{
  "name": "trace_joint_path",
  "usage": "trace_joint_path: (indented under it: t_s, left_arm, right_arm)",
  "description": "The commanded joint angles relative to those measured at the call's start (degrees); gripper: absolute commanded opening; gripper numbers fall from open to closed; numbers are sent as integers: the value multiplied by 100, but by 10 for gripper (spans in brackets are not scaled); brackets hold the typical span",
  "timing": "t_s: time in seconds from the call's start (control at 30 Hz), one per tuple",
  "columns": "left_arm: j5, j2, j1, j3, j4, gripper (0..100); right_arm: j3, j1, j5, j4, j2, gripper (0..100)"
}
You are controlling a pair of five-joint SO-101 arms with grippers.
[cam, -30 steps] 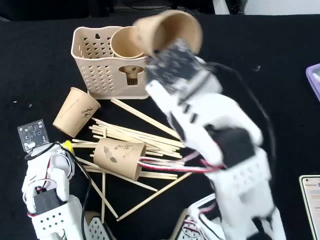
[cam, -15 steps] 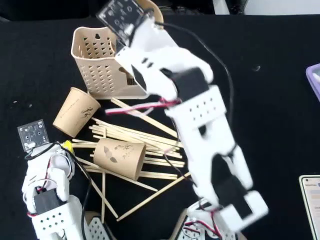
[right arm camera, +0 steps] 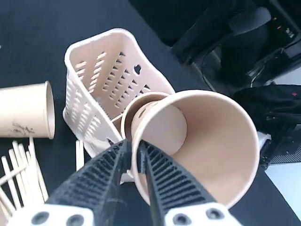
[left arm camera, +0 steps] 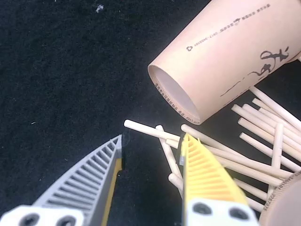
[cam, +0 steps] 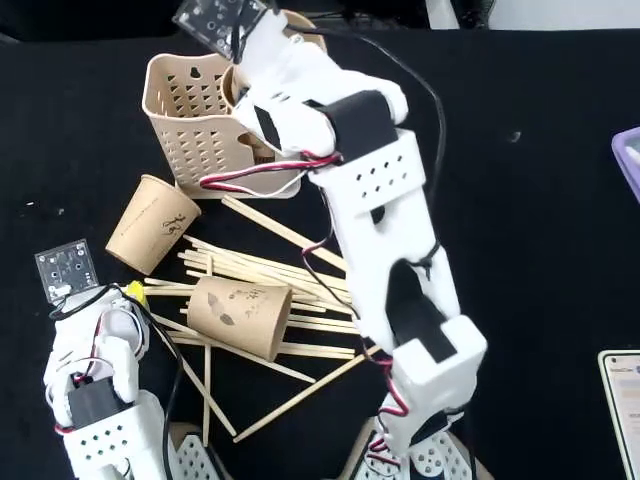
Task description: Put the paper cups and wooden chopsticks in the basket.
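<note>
My right gripper (right arm camera: 134,143) is shut on the rim of a paper cup (right arm camera: 202,141), which it holds tilted just above the beige slotted basket (right arm camera: 94,89). A second cup (right arm camera: 141,100) stands inside the basket. From above, the right arm reaches across the pile, with the gripper (cam: 280,50) and its cup (cam: 305,22) over the basket (cam: 190,120). Two cups (cam: 152,222) (cam: 240,315) lie on their sides among scattered wooden chopsticks (cam: 290,280). My left gripper (left arm camera: 151,141) is open, low at the near left, with chopstick ends (left arm camera: 146,129) between its fingers and a lying cup (left arm camera: 225,52) just beyond.
A purple container (cam: 630,160) sits at the right edge and a card (cam: 622,390) at the near right. The right arm's long white links (cam: 390,250) hang over the chopstick pile. Dark gear lies past the table's back edge (right arm camera: 244,28).
The right arm has swung left and farther back, carrying its cup from beside the basket to above it. The left arm has stayed still.
</note>
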Motion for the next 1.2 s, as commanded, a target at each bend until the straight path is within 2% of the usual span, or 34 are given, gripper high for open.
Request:
trace_joint_path:
  t_s: [0.0, 0.1, 0.23, 0.3, 0.43, 0.63, 0.8, 0.97, 1.17]
  left_arm:
    - [18, -9, 66, -75, -114, 199]
    - [18, -9, 66, -75, -114, 199]
    - [18, -9, 66, -75, -114, 199]
    - [18, -9, 66, -75, -114, 199]
    - [18, -9, 66, -75, -114, 199]
    - [18, -9, 66, -75, -114, 199]
    - [18, -9, 66, -75, -114, 199]
    - [18, -9, 57, -75, -114, 199]
    - [18, -9, 57, -75, -114, 199]
  right_arm:
    - [-409, 105, 149, 141, 48, 12]
    - [-435, 88, 132, 141, 66, 52]
    - [-611, 79, -44, 132, 31, 228]
    - [-884, 79, -53, 132, -31, 263]
    - [-1560, 79, -53, 369, -198, 208]
    - [-2343, -26, -53, 1486, -400, 114]
    - [-2352, -290, -62, 1547, -716, 99]
    - [-1279, -897, -369, 1556, -1754, 100]
    - [2123, -1600, -369, 1521, -3881, 100]
